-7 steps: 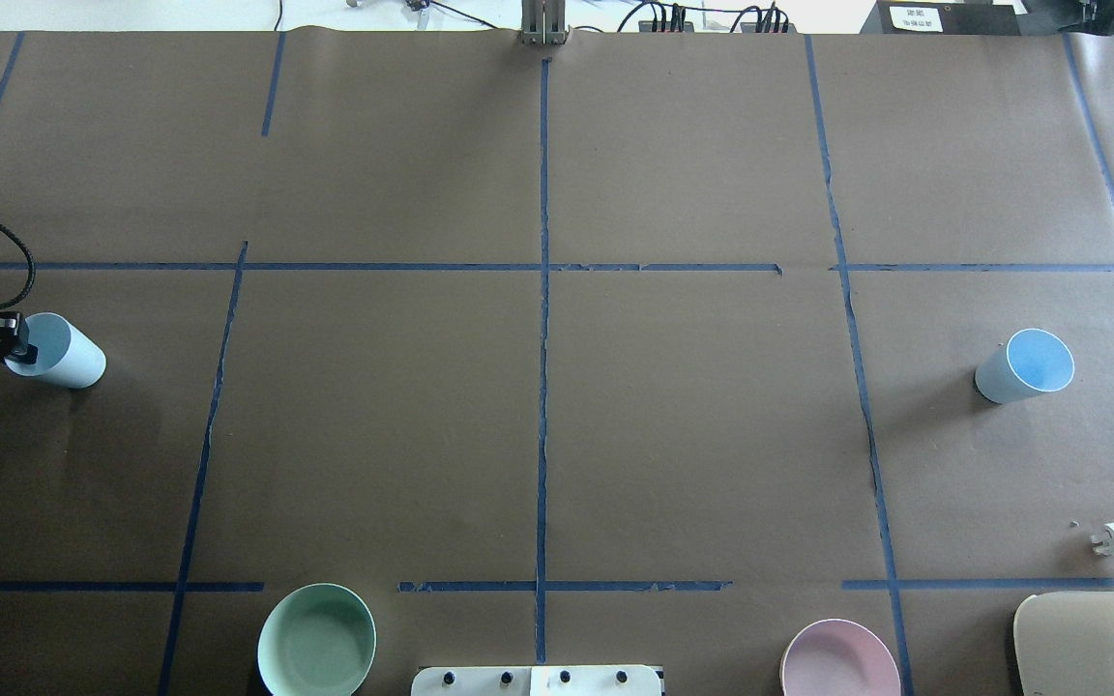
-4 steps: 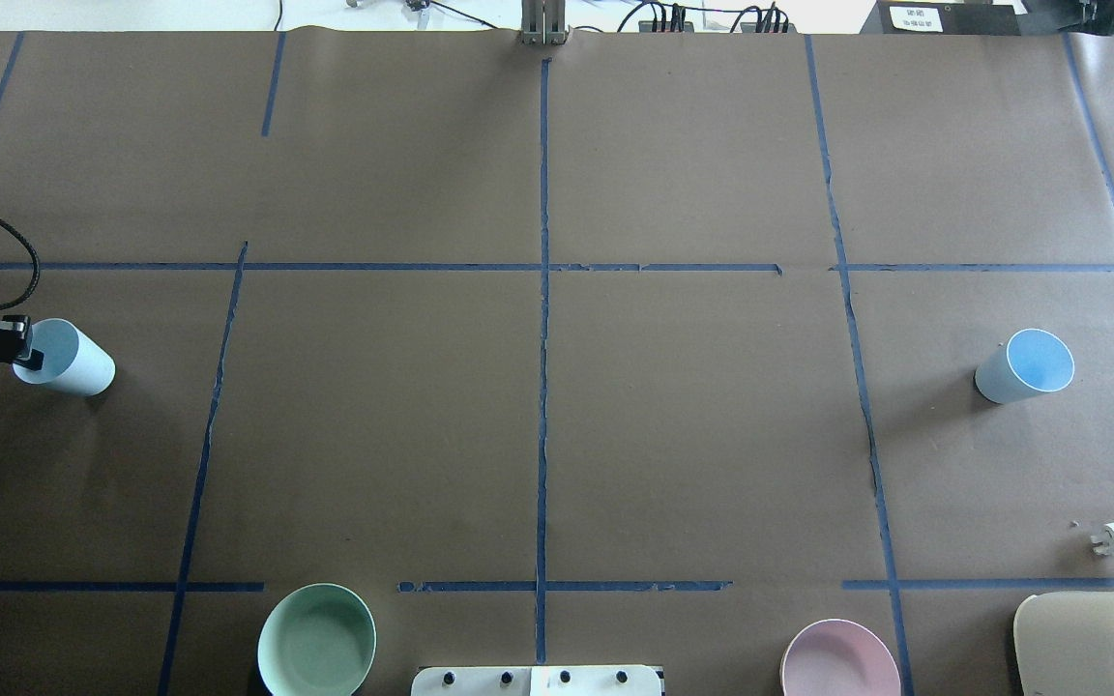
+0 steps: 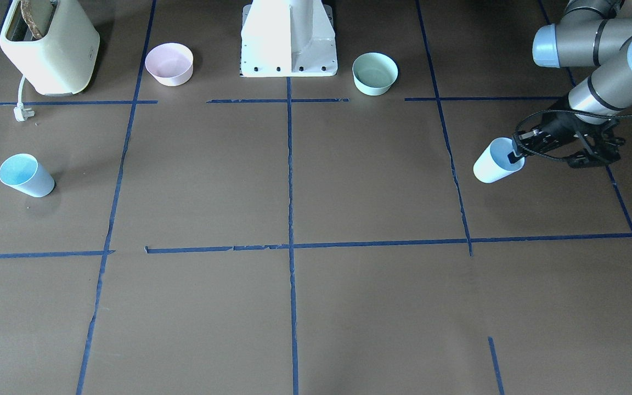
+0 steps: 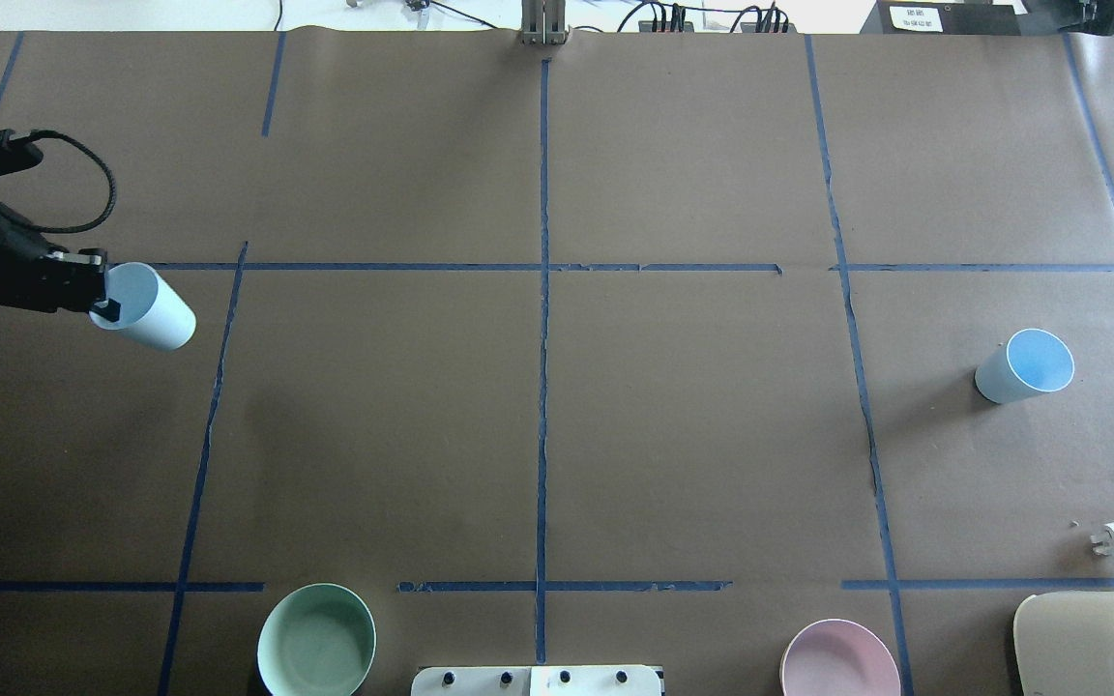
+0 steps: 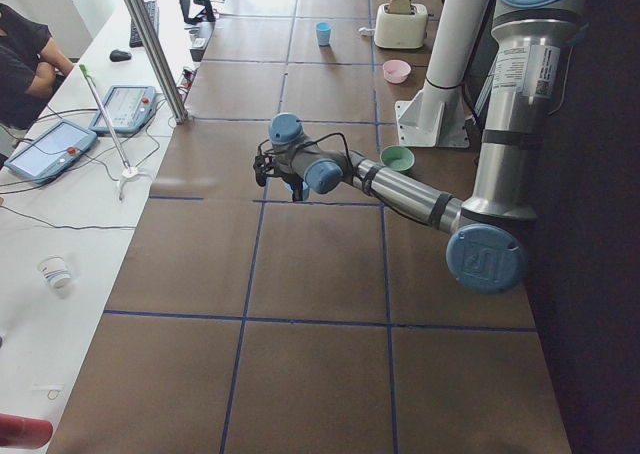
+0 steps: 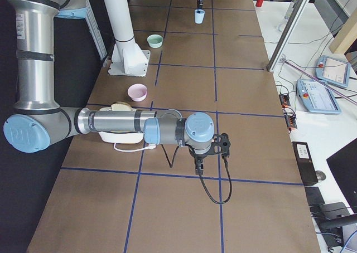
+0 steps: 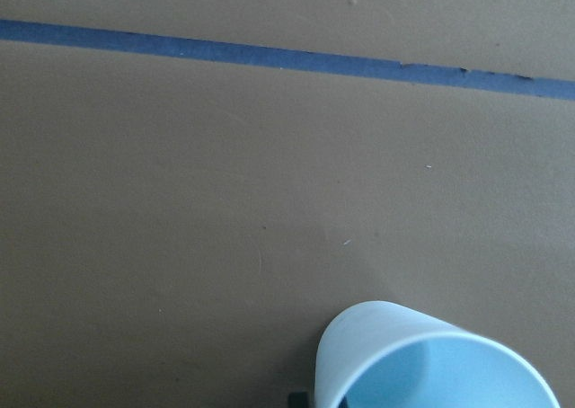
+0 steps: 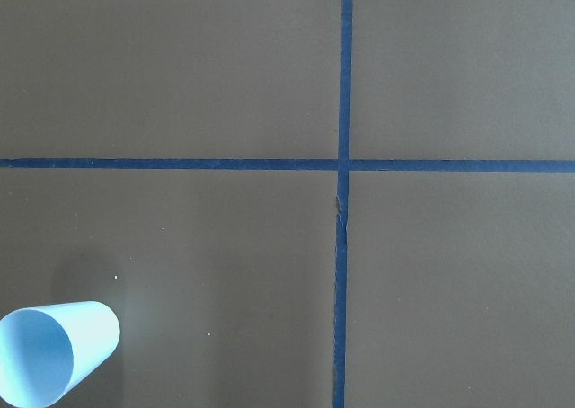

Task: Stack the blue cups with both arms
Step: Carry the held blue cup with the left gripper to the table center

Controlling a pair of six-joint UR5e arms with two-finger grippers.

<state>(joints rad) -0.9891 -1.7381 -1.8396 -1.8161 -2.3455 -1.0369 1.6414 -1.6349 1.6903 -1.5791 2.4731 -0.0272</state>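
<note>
Cup point(image 4: 146, 314) in the left end effector point(image 4: 104, 302) hangs tilted at the left side of the counter point(image 4: 692, 435), mouth towards the wrist and base pointing to the middle. The end effector is closed on the rim, with one finger inside the mouth and one outside. From the front the cup looks to be carried clear of the surface, though that is hard to confirm.

The second cup point(image 4: 1026, 367) stands mouth up, alone, well apart on the right side. The right end effector point(image 6: 199, 168) points down over a tape crossing and does not touch that cup. Only the side camera shows it, so whether it is open or closed cannot be told.

These cups look like thin, smooth plastic: very light, fairly stiff, and probably slippery on the tapered wall. The rim pinch seems the sensible hold, since it leaves the base free to drop into another cup. A rim pinch also lets so light a cup swing or rotate, so the squeeze should be firm without bowing the wall. The second cup would likely tip or skate at a sideways nudge, so coming straight down on its rim seems safest.
</note>
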